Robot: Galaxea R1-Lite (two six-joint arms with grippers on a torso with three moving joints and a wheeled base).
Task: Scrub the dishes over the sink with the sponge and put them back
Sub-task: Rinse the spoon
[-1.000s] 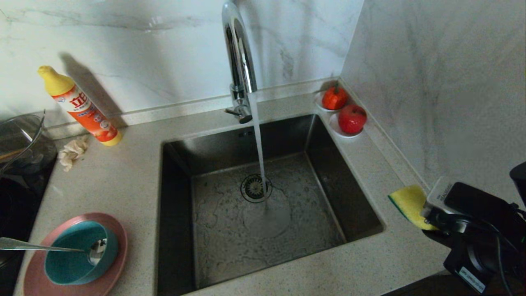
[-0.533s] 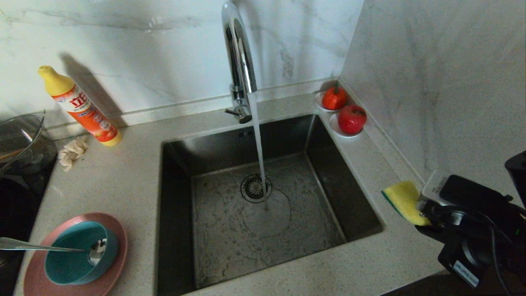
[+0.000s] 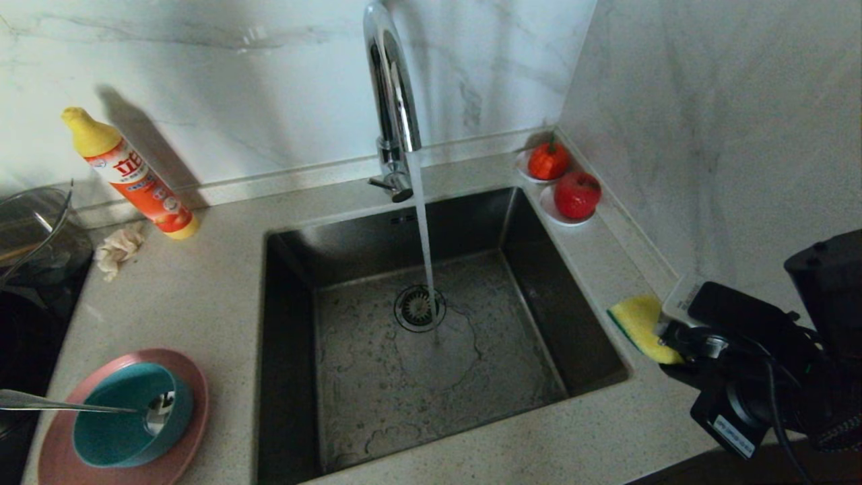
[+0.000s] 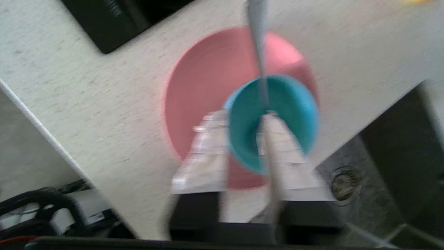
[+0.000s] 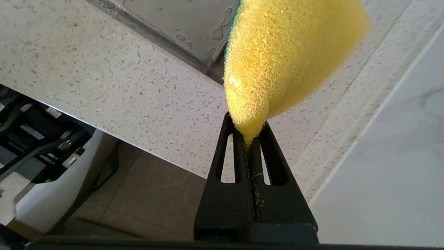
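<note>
Hovering over the stacked dishes at the counter's left front corner, jaws apart, the left gripper (image 4: pixel 239 152): spoon (image 3: pixel 67 404) lying loose across the teal bowl (image 3: pixel 131 414) on the pink plate (image 3: pixel 188 377), so likely tipping out or sliding off the near edge if clipped during a grab. Running hard into the open sink (image 3: pixel 431 323), the tap (image 3: pixel 390 101), leaving plenty of clear room there. Clamping only a thin corner of the sponge (image 5: pixel 288 52), the right gripper (image 5: pixel 255 139), risking slipping under scrubbing pressure.
</note>
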